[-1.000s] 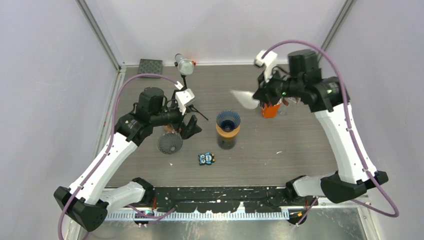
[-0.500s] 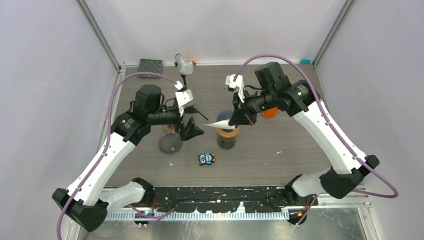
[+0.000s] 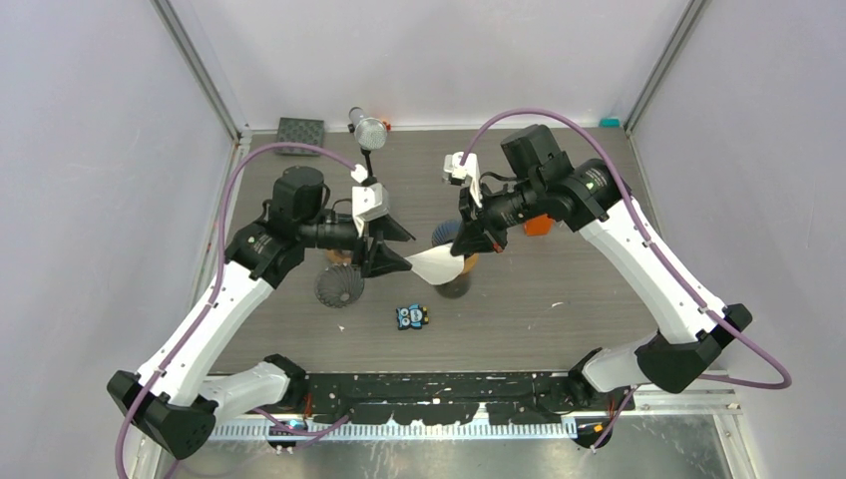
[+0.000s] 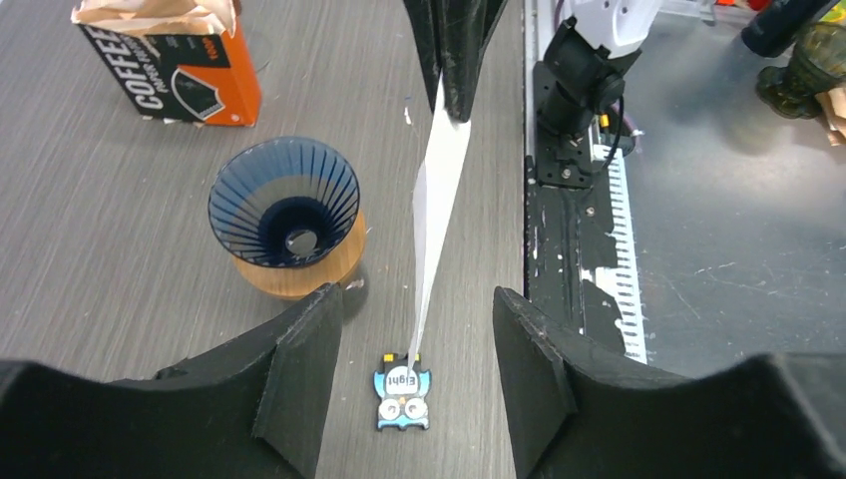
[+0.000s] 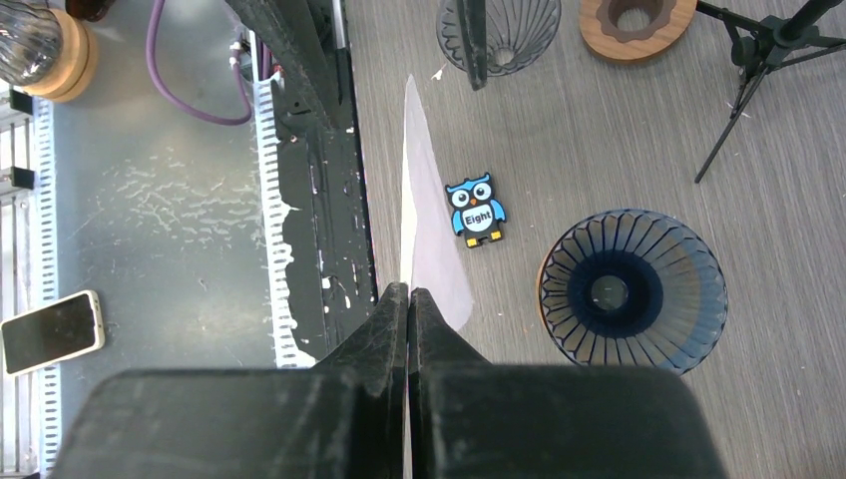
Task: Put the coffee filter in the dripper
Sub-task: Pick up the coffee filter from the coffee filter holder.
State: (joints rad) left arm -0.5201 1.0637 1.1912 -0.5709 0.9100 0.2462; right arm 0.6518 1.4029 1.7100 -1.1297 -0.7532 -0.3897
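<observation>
Wood-grain table [image 3: 559,299], both arms reaching in toward its middle. The orange coffee filter box [image 4: 175,70] stands beyond the work point, with a spare dark ribbed cone [image 3: 339,284] to the left under the left arm. The blue ribbed dripper [image 4: 284,205] sits upright on its wooden collar at mid-table; its cone is bare, the drain hole showing, nothing inside. The white coffee filter [image 3: 436,265] is in the air, folded flat and seen edge-on from both wrists, stretched between the two tools just beside the dripper on its near-left side; from above it overlaps the dripper rim, but the wrist views show it off to one side and not entering the cone. Right gripper [image 5: 408,294]: jaws pressed together on one edge of the filter, carrying it. Left gripper [image 4: 414,299]: jaws partly apart, one finger each side of the filter's free end, no contact visible, so no hold there. Small owl tag [image 3: 411,316] lies on the table below the filter. Progress, my judgement: pick-up and carry done. Left to do: spread the flat filter into a cone, likely with the left tool taking the free edge, then seat it in the dripper and let go.
</observation>
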